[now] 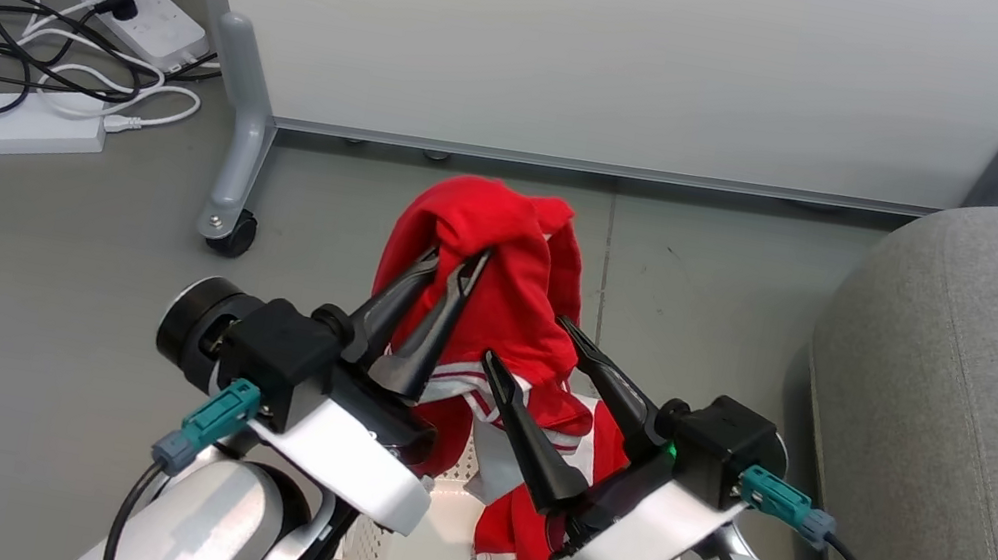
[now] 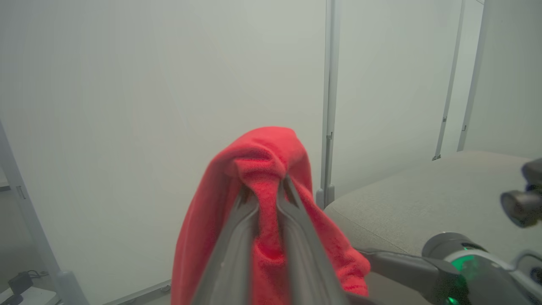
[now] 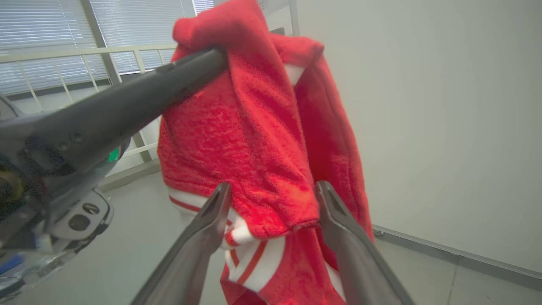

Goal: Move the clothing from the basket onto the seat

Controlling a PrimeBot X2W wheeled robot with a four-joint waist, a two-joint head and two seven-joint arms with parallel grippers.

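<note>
**Limp red garment hangs from one pinch**

Head view: the left gripper [image 1: 460, 258] is clamped on a top fold of the clothing [image 1: 506, 241], which trails down into the basket [image 1: 412, 559]. The seat [image 1: 976, 400] lies to the right.

Left wrist view: fabric bunches between the closed fingers [image 2: 237, 237].

Right wrist view: the right gripper [image 3: 274, 186] straddles the drape with its jaws wide apart, gripping nothing.

The garment looks light, floppy and liable to slip; a second hold near the striped hem would steady it.
</note>
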